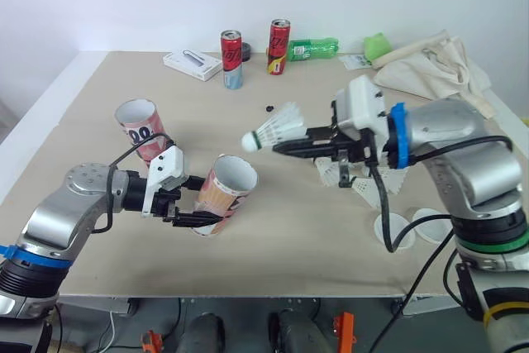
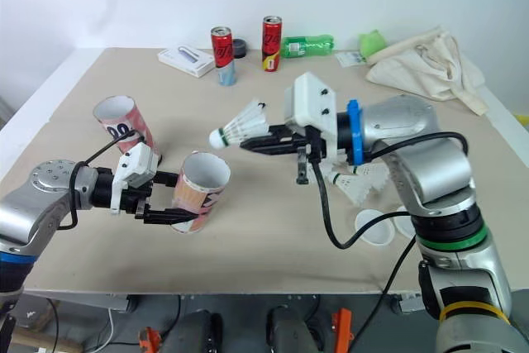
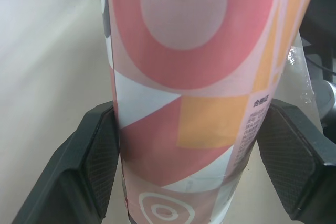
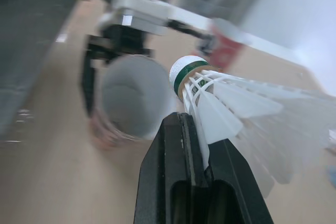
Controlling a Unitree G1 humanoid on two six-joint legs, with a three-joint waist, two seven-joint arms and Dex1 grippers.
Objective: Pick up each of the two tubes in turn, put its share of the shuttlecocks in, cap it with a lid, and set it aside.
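My left gripper [image 1: 198,202] is shut on a pink and orange patterned tube [image 1: 226,193]. The tube is tilted, with its open mouth facing up and to the right. In the left wrist view the black pads [image 3: 97,166] press on both sides of the tube [image 3: 189,77]. My right gripper [image 1: 277,148] is shut on a white shuttlecock [image 1: 277,128] by its skirt, in the air just right of and above the tube's mouth, cork pointing left. A second patterned tube [image 1: 140,126] stands at the back left. Several loose shuttlecocks [image 1: 364,183] lie under my right arm. Two white lids [image 1: 395,227] rest near the front right edge.
Two red cans [image 1: 231,59], a green bottle [image 1: 314,47] and a white box [image 1: 192,64] stand along the far edge of the table. A cream cloth bag [image 1: 430,64] and a green object [image 1: 378,43] lie at the back right.
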